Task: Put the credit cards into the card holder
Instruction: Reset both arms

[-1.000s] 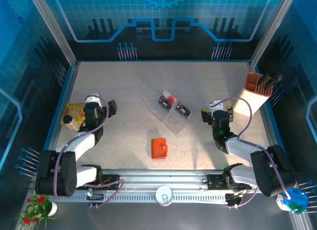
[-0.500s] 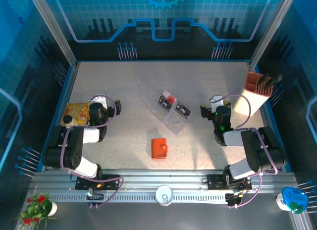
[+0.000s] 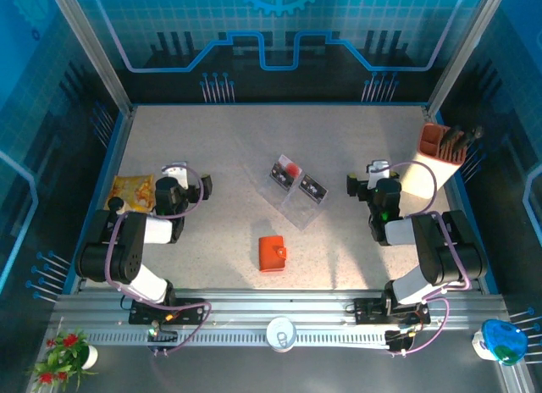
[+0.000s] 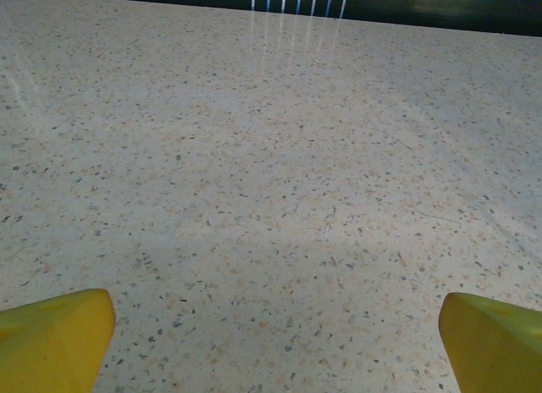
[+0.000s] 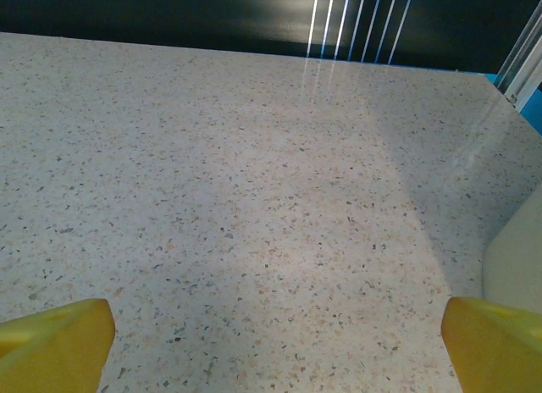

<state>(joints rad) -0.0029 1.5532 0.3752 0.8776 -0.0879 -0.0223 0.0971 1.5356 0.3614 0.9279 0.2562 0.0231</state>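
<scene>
The card holder (image 3: pixel 272 252) is a small orange-red wallet lying shut on the table, near the front centre. The credit cards (image 3: pixel 312 188) lie in a clear plastic tray (image 3: pixel 298 205) behind it: black ones, and one with a red mark (image 3: pixel 286 169). My left gripper (image 3: pixel 188 179) hovers left of the tray, open, well clear of the cards. In the left wrist view its yellow fingertips (image 4: pixel 55 338) stand wide apart over bare table. My right gripper (image 3: pixel 366 178) hangs right of the tray, also open, with yellow fingertips (image 5: pixel 52 342) far apart and nothing between them.
A tall orange-and-white box of utensils (image 3: pixel 436 156) stands at the right edge, close behind the right gripper; its white side (image 5: pixel 513 257) shows in the right wrist view. A yellow snack packet (image 3: pixel 129 192) lies by the left wall. Blue rails and walls frame the table.
Both arms have folded up, their elbows drawn in from the front rail. The left gripper has shifted slightly right, the right one slightly farther back. Cards and wallet have not moved.
</scene>
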